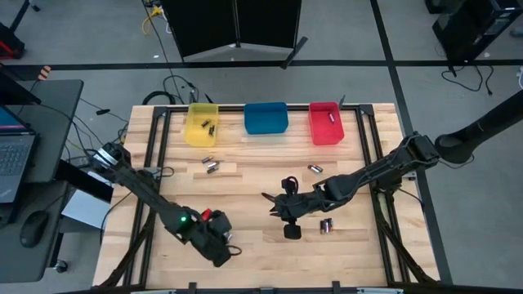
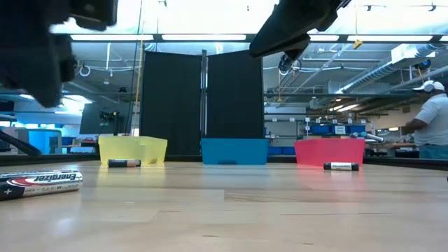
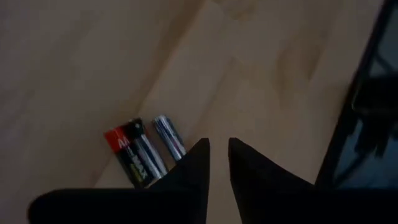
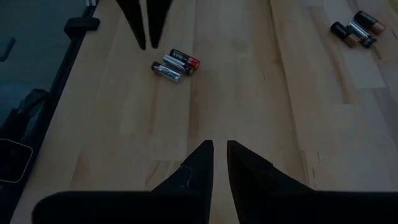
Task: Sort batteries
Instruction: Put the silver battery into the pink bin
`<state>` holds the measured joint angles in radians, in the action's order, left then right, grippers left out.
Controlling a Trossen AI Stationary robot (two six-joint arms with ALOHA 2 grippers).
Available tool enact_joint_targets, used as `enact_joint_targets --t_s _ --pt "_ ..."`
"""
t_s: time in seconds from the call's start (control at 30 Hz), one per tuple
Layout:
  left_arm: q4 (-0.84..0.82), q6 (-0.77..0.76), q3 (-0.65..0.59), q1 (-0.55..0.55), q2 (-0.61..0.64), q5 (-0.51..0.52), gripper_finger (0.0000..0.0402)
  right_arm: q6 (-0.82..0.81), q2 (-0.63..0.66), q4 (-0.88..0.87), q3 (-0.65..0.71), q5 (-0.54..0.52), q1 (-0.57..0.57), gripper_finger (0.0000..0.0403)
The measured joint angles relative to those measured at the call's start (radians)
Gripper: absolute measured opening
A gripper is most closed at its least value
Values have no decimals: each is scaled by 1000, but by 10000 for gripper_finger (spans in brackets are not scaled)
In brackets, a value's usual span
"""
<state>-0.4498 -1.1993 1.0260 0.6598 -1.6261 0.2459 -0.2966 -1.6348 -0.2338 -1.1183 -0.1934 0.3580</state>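
Your left gripper (image 3: 217, 142) is hanging low over the near part of the wooden table (image 1: 253, 175), left of centre. Its two dark, tapered fingers are standing a narrow slit apart and are gripping nothing. Just beyond their tips, three small batteries (image 3: 140, 155) are lying side by side on the pale, smooth planks: one black with a red end, one silvery with a black end, one all silvery.

Your right gripper (image 4: 219, 143) is hovering near the table's middle. Its fingers are likewise barely parted and are touching nothing.

More cylindrical batteries are lying loose: three farther left, and some (image 1: 327, 224) near right. Others are sitting in the translucent yellow bin (image 1: 189, 122) and the red bin (image 1: 315, 131) along the far edge.
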Motion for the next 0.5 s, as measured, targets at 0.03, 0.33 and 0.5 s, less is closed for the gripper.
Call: enact_joint_targets --t_s 0.03,0.33,0.5 --pt "2 -21 0 -9 -1 0 75 0 0 0 0 0 0 58" --pt "17 -87 0 -43 -65 -94 138 -14 0 1 0 0 2 58" --pt "49 -105 0 -46 -110 -111 158 -18 0 1 0 -2 7 58"
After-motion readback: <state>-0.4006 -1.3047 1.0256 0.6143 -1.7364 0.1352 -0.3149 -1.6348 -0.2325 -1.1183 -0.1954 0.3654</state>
